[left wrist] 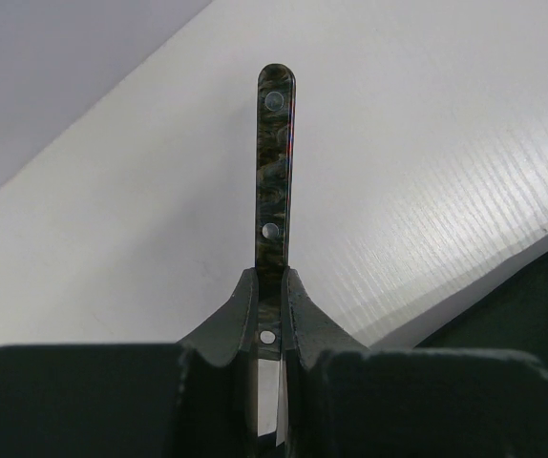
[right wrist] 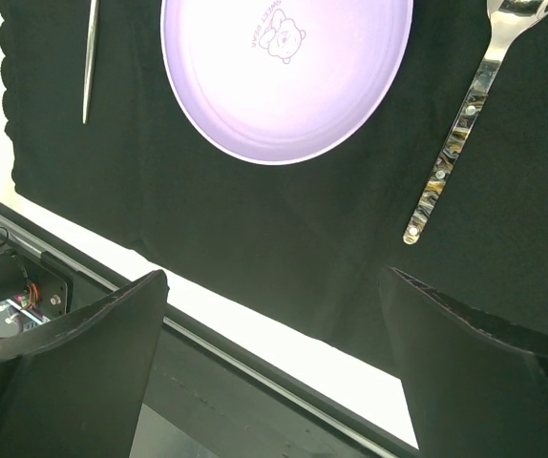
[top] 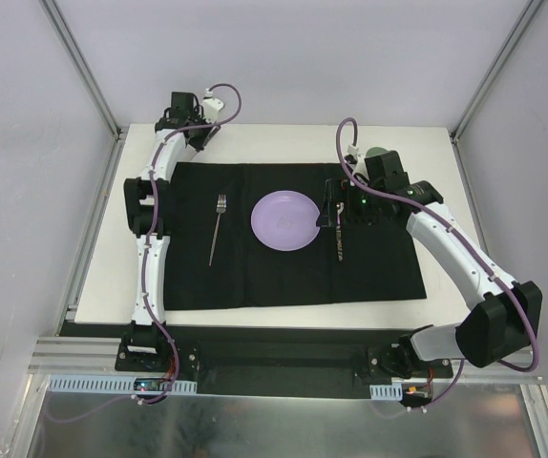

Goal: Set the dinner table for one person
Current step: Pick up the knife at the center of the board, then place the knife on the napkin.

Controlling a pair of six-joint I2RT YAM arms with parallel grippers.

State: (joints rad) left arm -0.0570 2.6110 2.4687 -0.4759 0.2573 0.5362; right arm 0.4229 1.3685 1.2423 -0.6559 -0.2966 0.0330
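Fork (top: 219, 218), plate (top: 284, 220) and spoon (top: 339, 239) lie on the mat (top: 255, 277) on the desk (top: 284, 143). At the far-left corner the left fingers (left wrist: 241, 315) are clamped on what looks like a knife (left wrist: 276, 162), not yet placed. The right fingers (right wrist: 93, 353) are spread wide, empty, over the mat.

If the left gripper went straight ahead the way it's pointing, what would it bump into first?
Probably the white dinner table. The left gripper is shut on a mottled utensil handle that sticks out ahead, so its tip would likely touch bare tabletop first. Depth is hard to judge.
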